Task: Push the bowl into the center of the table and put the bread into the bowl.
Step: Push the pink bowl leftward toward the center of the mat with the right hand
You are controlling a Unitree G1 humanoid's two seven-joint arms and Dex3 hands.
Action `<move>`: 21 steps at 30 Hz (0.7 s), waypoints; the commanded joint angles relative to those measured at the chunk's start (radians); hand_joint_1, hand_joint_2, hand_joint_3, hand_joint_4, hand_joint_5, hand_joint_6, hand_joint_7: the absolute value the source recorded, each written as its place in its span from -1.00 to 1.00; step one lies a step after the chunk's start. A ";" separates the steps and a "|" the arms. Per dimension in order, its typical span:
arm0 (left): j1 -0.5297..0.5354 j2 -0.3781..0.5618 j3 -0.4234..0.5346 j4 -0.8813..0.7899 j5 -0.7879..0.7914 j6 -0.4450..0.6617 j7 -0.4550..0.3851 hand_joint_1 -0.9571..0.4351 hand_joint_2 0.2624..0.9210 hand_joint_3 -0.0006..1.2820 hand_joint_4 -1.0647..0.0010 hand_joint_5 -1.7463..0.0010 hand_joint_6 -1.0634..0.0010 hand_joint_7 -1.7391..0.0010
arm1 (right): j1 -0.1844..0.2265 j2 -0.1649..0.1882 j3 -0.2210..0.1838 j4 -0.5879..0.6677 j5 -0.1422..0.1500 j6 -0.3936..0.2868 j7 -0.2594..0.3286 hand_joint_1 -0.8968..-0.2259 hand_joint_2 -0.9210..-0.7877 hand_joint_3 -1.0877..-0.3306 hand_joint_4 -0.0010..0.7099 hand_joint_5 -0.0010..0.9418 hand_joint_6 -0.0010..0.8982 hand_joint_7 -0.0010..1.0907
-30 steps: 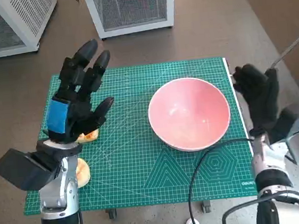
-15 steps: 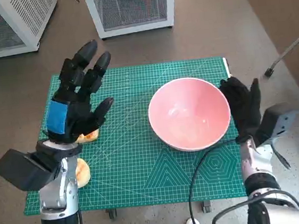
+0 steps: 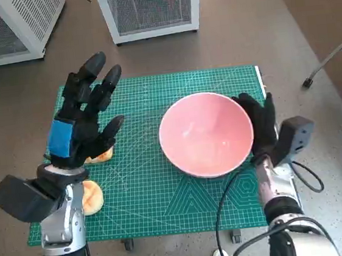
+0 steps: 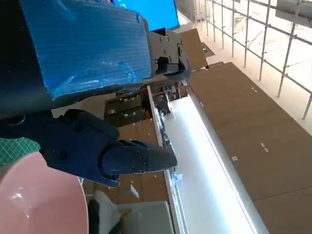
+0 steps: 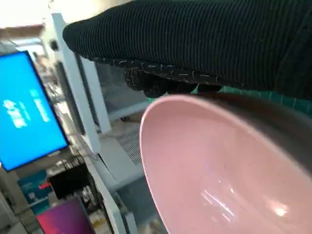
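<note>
Now leans the right hand (image 3: 257,125) against the outer wall of the pink bowl (image 3: 205,135), on the side toward the table's right edge; keeps the gloved fingers straight and upright, gripping nothing, only touching. Sees the same from the right wrist view: the glove (image 5: 195,44) lying along the rim of the bowl (image 5: 204,165), with no gap to be made out between them. Finds the bowl upright and empty, a little right of the middle of the green cutting mat (image 3: 154,197), so places the centre on the far side of the bowl from the pushing hand. Judges from this that the push must run leftward, straight across the mat, with the right hand plainly the nearer one for it.

Holds the left hand (image 3: 81,119) raised over the mat's left part, fingers spread wide and holding nothing; shows its blue-taped back (image 4: 83,48) in the left wrist view, with a slice of the bowl (image 4: 34,195) in the corner. Spots one piece of bread (image 3: 102,155) on the mat just below that hand, half hidden by it, and a second piece (image 3: 92,196) near the mat's left edge beside the left forearm. Reckons both well apart from the bowl and nearer the left hand; cannot tell their long axis.

Notes a flat gridded mat, likely to let the bowl slide. Beyond the table: brown floor, two white mesh-sided cabinets (image 3: 149,8) and a black cable (image 3: 226,189) trailing over the near edge.
</note>
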 commanded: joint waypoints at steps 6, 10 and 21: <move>0.043 0.005 0.024 -0.072 -0.026 0.038 0.014 -0.25 1.00 -0.47 0.32 0.97 0.77 0.42 | -0.039 0.045 0.001 0.014 -0.012 0.053 0.003 0.00 -1.00 0.26 -0.19 -0.98 0.08 -0.91; 0.045 0.005 0.025 -0.078 -0.028 0.044 0.016 -0.25 1.00 -0.47 0.31 0.97 0.76 0.41 | -0.042 0.047 0.000 0.014 -0.013 0.055 0.004 -0.02 -1.00 0.28 -0.19 -0.99 0.09 -0.91; 0.085 0.001 0.031 -0.137 -0.014 0.073 0.055 -0.24 1.00 -0.49 0.28 0.97 0.76 0.41 | -0.080 0.081 0.022 0.015 -0.034 0.059 0.012 -0.02 -1.00 0.32 -0.18 -0.99 0.08 -0.92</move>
